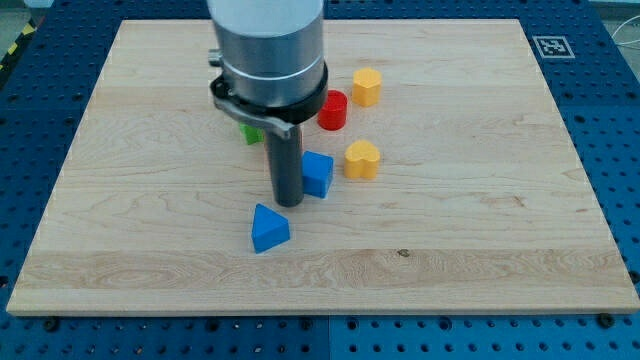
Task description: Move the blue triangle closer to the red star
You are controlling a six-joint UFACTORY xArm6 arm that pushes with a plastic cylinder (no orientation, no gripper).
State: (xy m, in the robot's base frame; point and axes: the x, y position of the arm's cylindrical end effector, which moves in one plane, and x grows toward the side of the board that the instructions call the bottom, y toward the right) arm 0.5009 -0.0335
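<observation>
The blue triangle (269,228) lies on the wooden board (480,220), below the middle. My tip (289,203) is just above and to the right of it, close but apart. A blue cube-like block (318,173) sits right beside the rod on its right. No red star shows; a red cylinder (333,110) stands near the top centre, partly behind the arm. The arm's body hides the board behind it.
A yellow block (367,87) sits at the top centre and a yellow heart-like block (362,159) to the right of the blue cube. A green block (251,132) peeks out left of the rod. A marker tag (551,45) is at the top right corner.
</observation>
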